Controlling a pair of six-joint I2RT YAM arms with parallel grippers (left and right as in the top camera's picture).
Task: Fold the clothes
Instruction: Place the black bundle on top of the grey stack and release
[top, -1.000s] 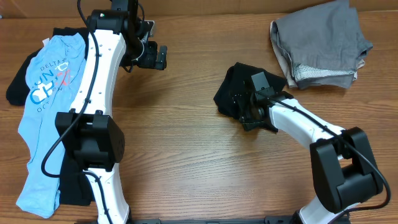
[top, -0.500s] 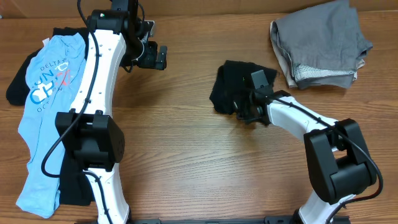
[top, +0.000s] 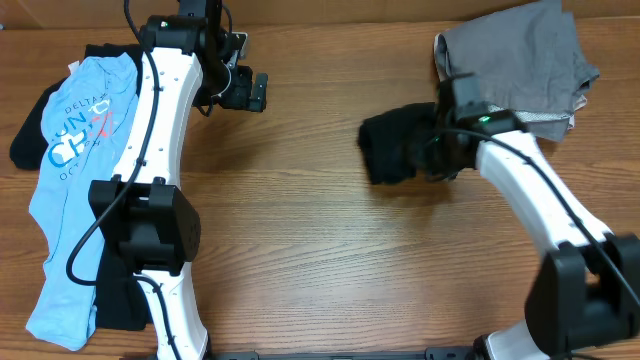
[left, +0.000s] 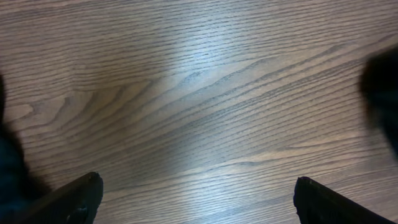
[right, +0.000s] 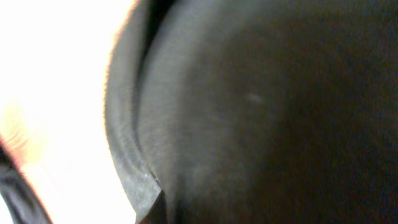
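Observation:
A folded black garment (top: 392, 148) hangs bunched just above the wood at centre right, with my right gripper (top: 441, 152) shut on its right side. In the right wrist view the black garment (right: 267, 112) fills the centre and right of the frame and hides the fingers. My left gripper (top: 255, 92) hovers open over bare wood at the upper left-centre. In its wrist view the left gripper (left: 199, 205) has nothing between its fingertips (left: 81, 196), only table grain. A light blue printed T-shirt (top: 70, 200) lies spread along the left edge.
A stack of folded grey clothes (top: 520, 70) sits at the back right, just beyond my right gripper. Black clothing (top: 25, 135) pokes out from under the blue shirt, and more of it lies by the left arm's base (top: 120, 290).
My right gripper closed on the black garment and carried it right and back, towards the grey stack. The garment left the table where it lay. The left arm stayed still.

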